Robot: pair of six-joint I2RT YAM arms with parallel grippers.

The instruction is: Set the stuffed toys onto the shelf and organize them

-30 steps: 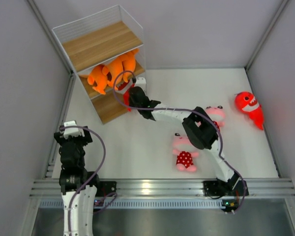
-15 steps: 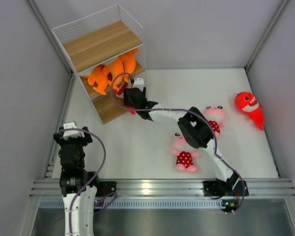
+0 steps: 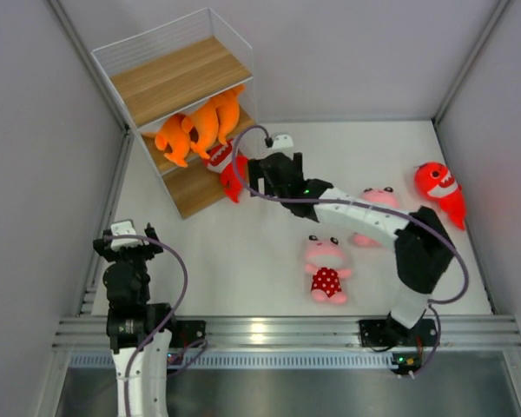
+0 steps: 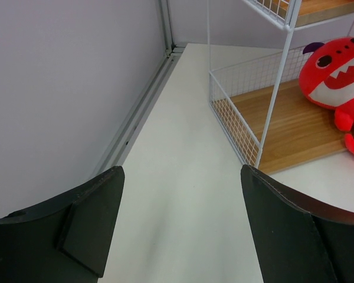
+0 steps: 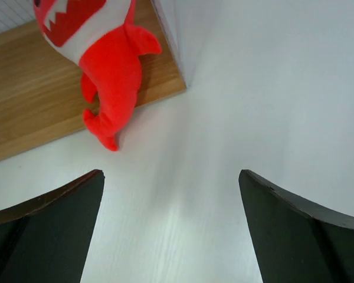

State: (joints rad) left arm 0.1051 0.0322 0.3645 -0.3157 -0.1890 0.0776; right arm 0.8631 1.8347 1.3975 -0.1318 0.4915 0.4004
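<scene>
1. Right arm. My right arm rises from its base at the lower right of the overhead view, bends at an elbow near the right edge, and reaches leftward across the surface (image 3: pixel 243 252) toward the shelf (image 3: pixel 178 78) at the upper left. My right pincer (image 3: pixel 256 178) hangs low, just beside the front of the lowest tier. In the right wrist view its fingers stand apart, with only bare surface between them (image 5: pixel 171 174).

2. Left arm. My left arm is folded upright over its base at the lower left. My left pincer (image 3: pixel 128 239) points up the frame along the left wall. In the left wrist view its fingers are spread wide and hold nothing (image 4: pixel 182 168). The shelf corner post (image 4: pixel 283 88) appears at the upper right of that view.

3. Toys on the shelf.
- Three orange sharks (image 3: pixel 200 130) lie side by side on the middle tier.
- One red shark (image 3: pixel 228 169) lies with its head on the lowest board and its tail over the front edge, toward the surface. It appears at the upper left of the right wrist view (image 5: pixel 106 53) and at the upper right of the left wrist view (image 4: pixel 336 71).

4. Toys on the surface.
- One pink animal in a polka-dot dress (image 3: pixel 326 268) lies at centre, below my right forearm.
- A second pink animal (image 3: pixel 378 198) is partly hidden by that forearm.
- A second red shark (image 3: pixel 440 191) lies near the right wall.
</scene>
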